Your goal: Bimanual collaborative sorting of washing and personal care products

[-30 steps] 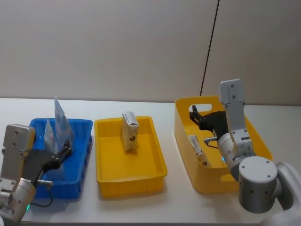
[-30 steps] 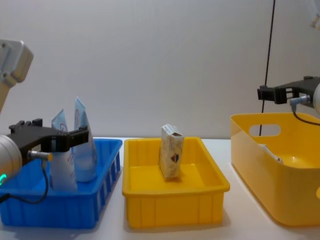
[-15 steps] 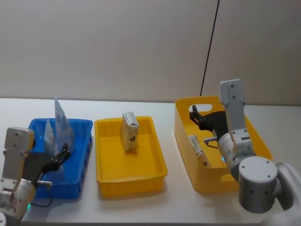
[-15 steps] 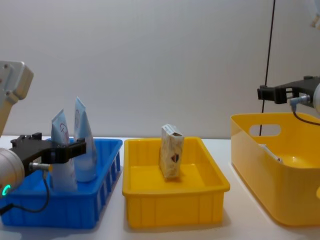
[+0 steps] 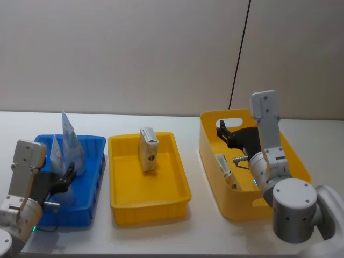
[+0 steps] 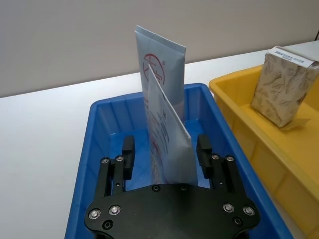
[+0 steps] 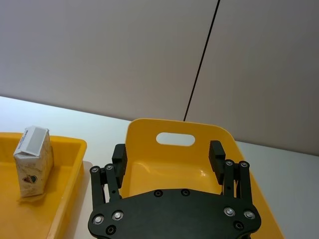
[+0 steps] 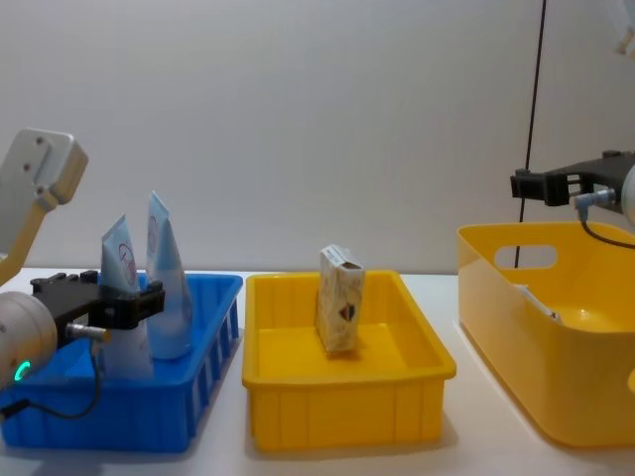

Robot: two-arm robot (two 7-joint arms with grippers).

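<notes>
Tubes: blue bin; box: yellow tray; L end effector, R end effector both open.

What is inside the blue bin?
Two squeeze tubes stand upright in the blue bin: the nearer tube sits within the open left claw, the taller tube behind it. Their lower ends are visible below the claw.

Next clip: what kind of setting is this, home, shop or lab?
Probably a lab-style robot test bench: a white table against a plain wall, a blue bin, yellow tray and yellow basket set in a row for sorting, and a black seam running down the wall.
</notes>
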